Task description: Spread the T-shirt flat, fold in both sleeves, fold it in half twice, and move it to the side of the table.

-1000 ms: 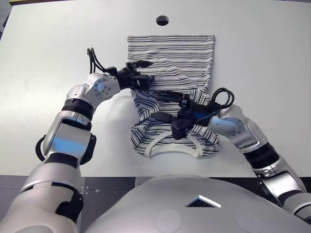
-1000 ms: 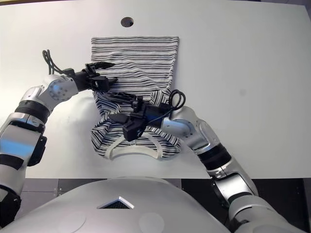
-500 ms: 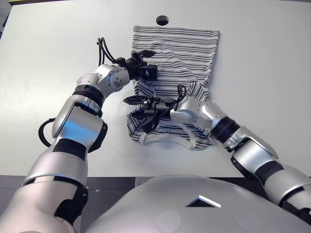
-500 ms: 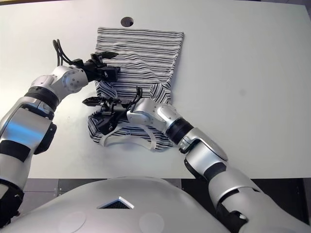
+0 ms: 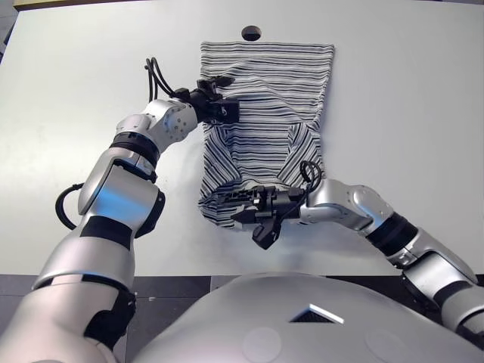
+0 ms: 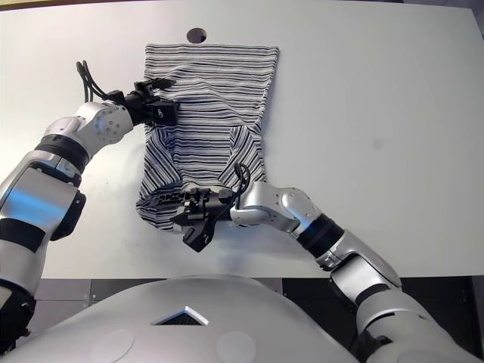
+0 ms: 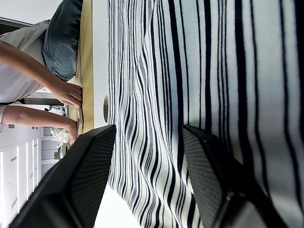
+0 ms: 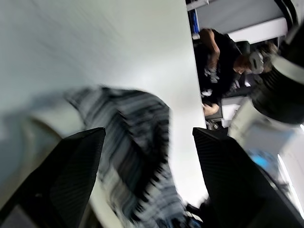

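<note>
T-shirt lies as a narrow strip down the middle of the tabletop, one end just short of the hole, and the sleeves look folded in already. The left gripper sits on the shirt's left edge in the far half, I'd guess to pin it. The right gripper is at the crumpled near-left corner, probably setting up the halving fold. The head views give that layout. The left wrist view settles its jaws: apart, with stripes flat beneath. The right wrist view is blurry, but those jaws are wide too, with bunched cloth beyond.
</note>
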Controlling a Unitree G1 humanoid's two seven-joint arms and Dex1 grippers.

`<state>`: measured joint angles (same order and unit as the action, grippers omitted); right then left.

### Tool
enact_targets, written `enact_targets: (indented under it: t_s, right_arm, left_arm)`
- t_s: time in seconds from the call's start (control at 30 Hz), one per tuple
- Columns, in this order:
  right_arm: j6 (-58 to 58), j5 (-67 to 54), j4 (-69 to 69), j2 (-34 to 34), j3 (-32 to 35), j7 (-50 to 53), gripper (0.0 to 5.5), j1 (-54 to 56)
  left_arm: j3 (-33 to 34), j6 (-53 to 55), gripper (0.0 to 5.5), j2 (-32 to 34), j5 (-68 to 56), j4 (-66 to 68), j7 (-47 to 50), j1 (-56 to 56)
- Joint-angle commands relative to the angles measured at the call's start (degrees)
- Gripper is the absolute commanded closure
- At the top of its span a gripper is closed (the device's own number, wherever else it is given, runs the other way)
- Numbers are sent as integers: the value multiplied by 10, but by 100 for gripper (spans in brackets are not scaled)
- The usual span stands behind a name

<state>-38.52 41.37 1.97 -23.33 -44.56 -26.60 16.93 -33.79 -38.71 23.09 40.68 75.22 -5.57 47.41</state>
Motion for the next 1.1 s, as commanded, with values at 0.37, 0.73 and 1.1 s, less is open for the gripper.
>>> enact_targets:
  t_s: [0.37, 0.73, 1.1]
  right_arm:
    - [21, -178, -95, -268, 301, -16, 209, -224]
    - [42, -192, -195, -381, 353, -122, 209, -351]
    - [27, -170, -153, -336, 275, -177, 209, -289]
  left_arm:
    - [241, -203, 291, 291, -354, -550, -106, -409]
    - [371, -104, 291, 424, -260, -736, -247, -841]
    - [257, -95, 291, 379, -224, -735, -314, -704]
